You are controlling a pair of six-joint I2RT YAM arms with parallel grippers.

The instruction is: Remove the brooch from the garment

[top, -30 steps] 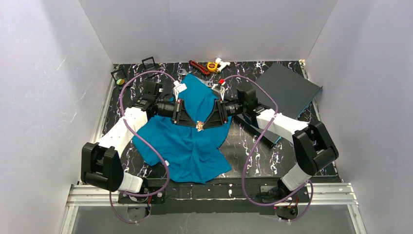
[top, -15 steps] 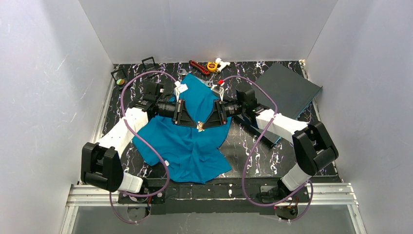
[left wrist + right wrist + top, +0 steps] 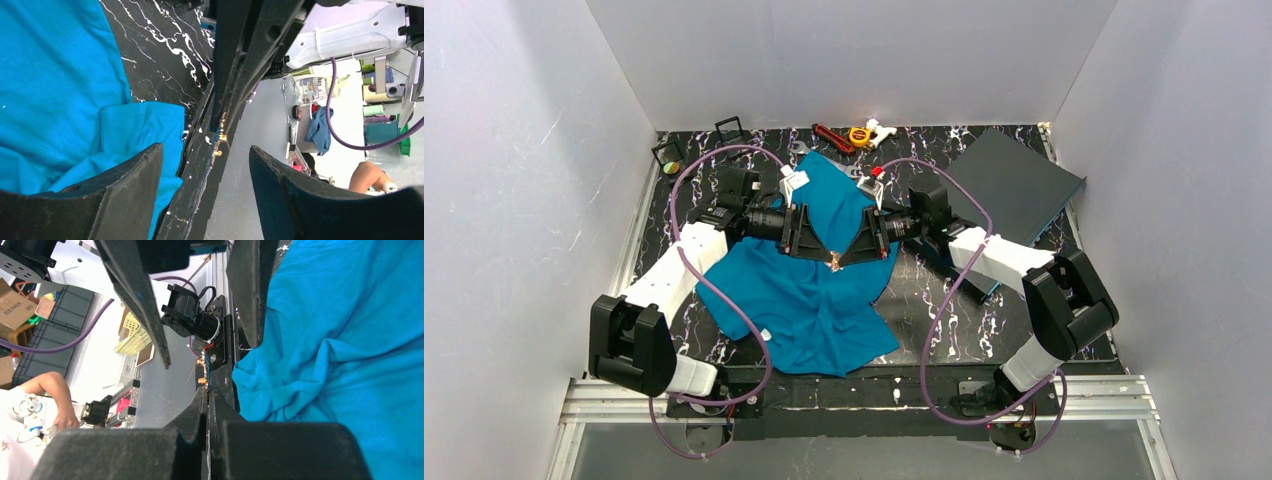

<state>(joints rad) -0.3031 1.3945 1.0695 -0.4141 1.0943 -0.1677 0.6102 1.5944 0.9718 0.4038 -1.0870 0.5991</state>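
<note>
The teal-blue garment [image 3: 804, 290] lies spread on the marbled black table, also seen in the wrist views [image 3: 50, 75] [image 3: 350, 340]. Both grippers meet tip to tip above its middle. My right gripper [image 3: 843, 257] [image 3: 207, 392] is shut on the small gold brooch [image 3: 834, 261] [image 3: 201, 371], which sticks out past its tips. My left gripper [image 3: 823, 251] [image 3: 206, 147] stands open around the right fingers and the brooch [image 3: 220, 140], with its pads apart from them. A thin blue sliver shows beside the brooch; I cannot tell whether it is still pinned to the cloth.
A flat dark grey board [image 3: 1019, 180] lies at the back right. A red tool [image 3: 832, 137], a yellow tape measure [image 3: 859, 135] and a white piece sit at the back edge. Small black frames [image 3: 669, 155] stand at the back left. White walls enclose the table.
My left gripper has opened and let go of the brooch. My right gripper has shut on the brooch. Both arms have hardly moved.
</note>
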